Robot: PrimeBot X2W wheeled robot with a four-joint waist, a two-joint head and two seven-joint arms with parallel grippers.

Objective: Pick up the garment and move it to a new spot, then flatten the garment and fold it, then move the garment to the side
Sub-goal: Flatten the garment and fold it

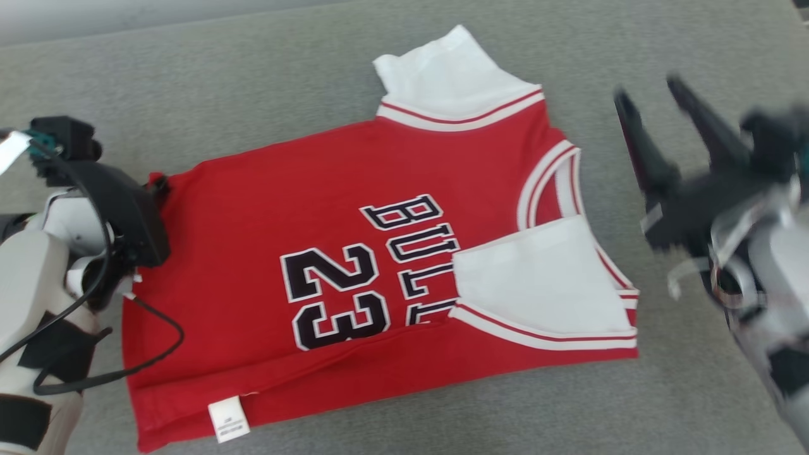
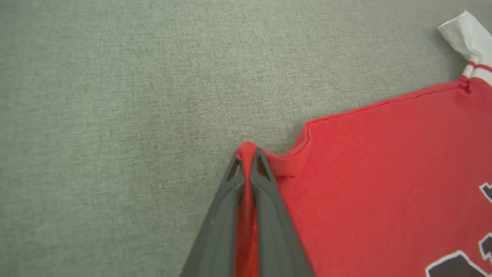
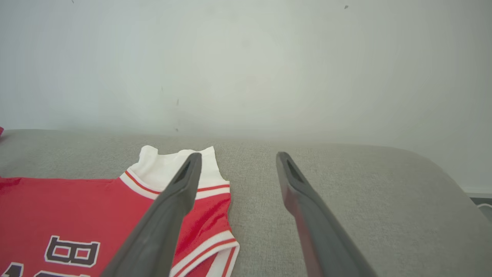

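You have soft, even light with only faint shadows. In your head view the right gripper (image 1: 648,88) is smeared by blur; the wall (image 3: 246,57) looks washed out.

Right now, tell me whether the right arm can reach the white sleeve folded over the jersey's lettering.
Probably yes: the right pincer hangs open beside that white sleeve, only bare grey cushion between them.

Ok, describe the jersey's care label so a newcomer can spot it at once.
On the grey cushion lies the folded red jersey with a black 23. Along its lower edge in the head view, toward the robot's left, sits the care label. It is small and plain white with faint print, unlike the larger white sleeves trimmed in red stripes.
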